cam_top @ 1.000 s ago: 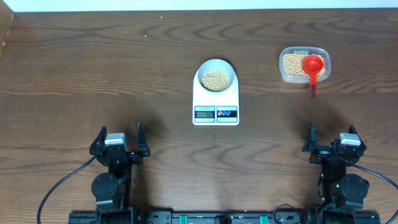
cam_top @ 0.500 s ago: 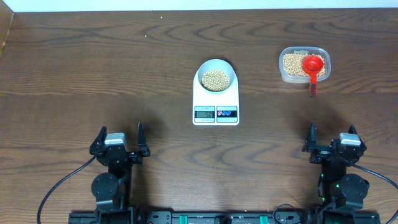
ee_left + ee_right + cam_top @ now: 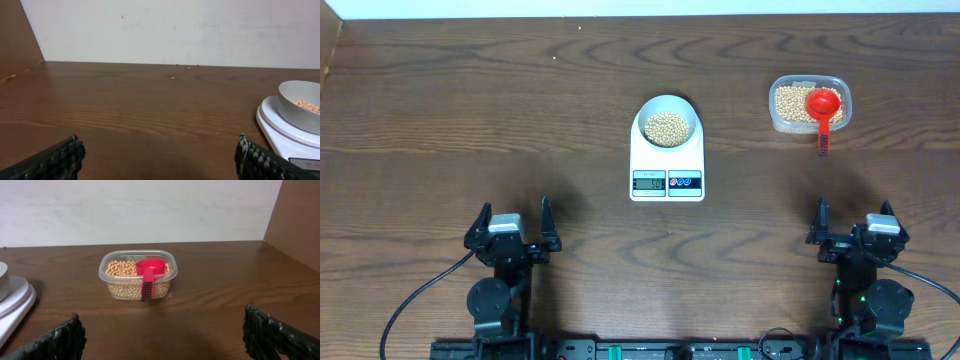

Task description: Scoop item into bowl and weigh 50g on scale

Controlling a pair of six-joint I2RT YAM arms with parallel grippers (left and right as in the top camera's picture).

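The white bowl (image 3: 667, 113) holds tan beans (image 3: 666, 128) and stands on the white scale (image 3: 667, 172), whose display is lit; both show at the right edge of the left wrist view, bowl (image 3: 292, 102) on scale (image 3: 280, 132). More beans (image 3: 790, 103) fill the clear tub (image 3: 809, 104) at the back right, with a red scoop (image 3: 823, 106) resting in it; the right wrist view shows tub (image 3: 138, 274) and scoop (image 3: 148, 272). My left gripper (image 3: 513, 215) is open and empty near the front left. My right gripper (image 3: 853, 214) is open and empty near the front right.
The wooden table (image 3: 470, 110) has a raised wooden wall at the far left (image 3: 20, 35) and another at the far right (image 3: 300, 215). A pale wall runs along the back edge. A few stray beans (image 3: 173, 77) lie far back on the table.
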